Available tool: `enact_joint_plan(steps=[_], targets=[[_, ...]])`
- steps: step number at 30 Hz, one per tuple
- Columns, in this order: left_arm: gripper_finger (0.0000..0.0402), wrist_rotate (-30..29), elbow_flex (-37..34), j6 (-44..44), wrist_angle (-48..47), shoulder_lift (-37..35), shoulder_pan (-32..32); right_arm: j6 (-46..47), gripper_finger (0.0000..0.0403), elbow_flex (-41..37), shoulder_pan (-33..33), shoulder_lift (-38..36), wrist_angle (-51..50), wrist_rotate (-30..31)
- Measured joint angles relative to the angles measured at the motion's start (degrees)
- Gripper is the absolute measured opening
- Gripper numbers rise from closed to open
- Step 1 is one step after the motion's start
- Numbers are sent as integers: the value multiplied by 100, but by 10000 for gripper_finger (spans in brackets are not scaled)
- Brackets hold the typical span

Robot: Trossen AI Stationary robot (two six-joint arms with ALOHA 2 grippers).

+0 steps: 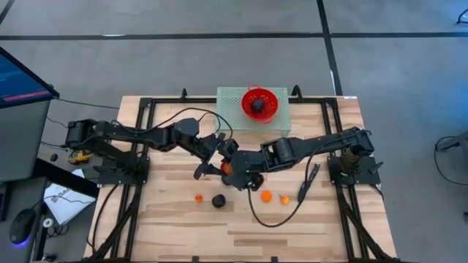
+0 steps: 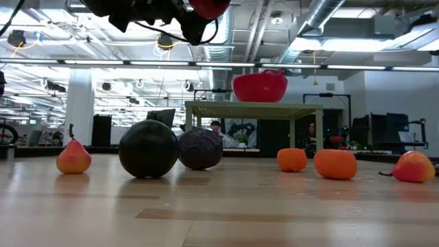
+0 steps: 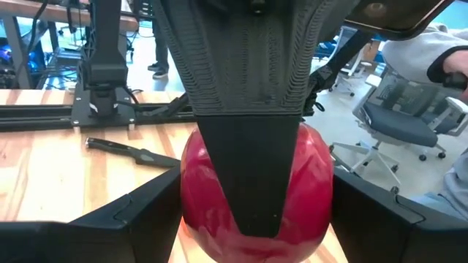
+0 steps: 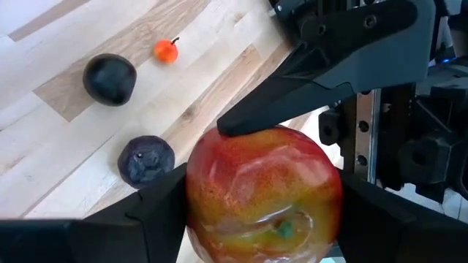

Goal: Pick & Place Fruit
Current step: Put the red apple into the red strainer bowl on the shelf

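Note:
The red fruit (image 1: 228, 168) hangs above the table's middle between both grippers; it shows at the low view's top edge (image 2: 209, 7). My left gripper (image 1: 219, 165) reaches in from the left and my right gripper (image 1: 238, 172) from the right, both shut on it. On the table lie two dark fruits (image 1: 218, 200) (image 1: 248, 180) and four small orange fruits (image 1: 198, 197) (image 1: 266, 196) (image 1: 284, 198). Another dark fruit (image 1: 257, 104) sits in the red bowl (image 1: 272, 96). My left gripper pinches the red fruit (image 3: 314, 183) between its two fingers (image 3: 131, 219), one on each side, coming level from the table's left. The fruit is lifted clear of the table. My right gripper pinches the same fruit (image 4: 219, 175) between its fingers (image 4: 146, 212), coming from the table's right. One left finger (image 4: 292, 95) lies across the fruit's top in this view.
The bowl stands on a green stand (image 1: 227, 102) at the far edge. A black pen-like tool (image 1: 311, 175) and a looping cable (image 1: 270, 215) lie right of centre. Black frame rails (image 1: 142, 139) run along both sides. A person's sleeve (image 3: 431, 58) shows beyond the table.

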Motion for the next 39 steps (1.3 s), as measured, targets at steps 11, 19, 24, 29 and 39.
enact_joint_plan(steps=[11,19,24,29,39], targets=[[363,-36,0,-112,-43,-2,0,307,273,-7,4,-2,-28,-35],[398,142,0,145,-143,-2,238,1201,273,-6,76,-4,-462,-360],[396,270,0,355,-297,-97,503,2262,273,-6,97,-4,-1127,-719],[389,-19,2,992,-1214,-409,965,3590,273,-66,81,-18,-2262,-1334],[373,-1463,-9,1284,-1990,-720,1580,5594,273,-2003,-414,-1264,12,-3758]])
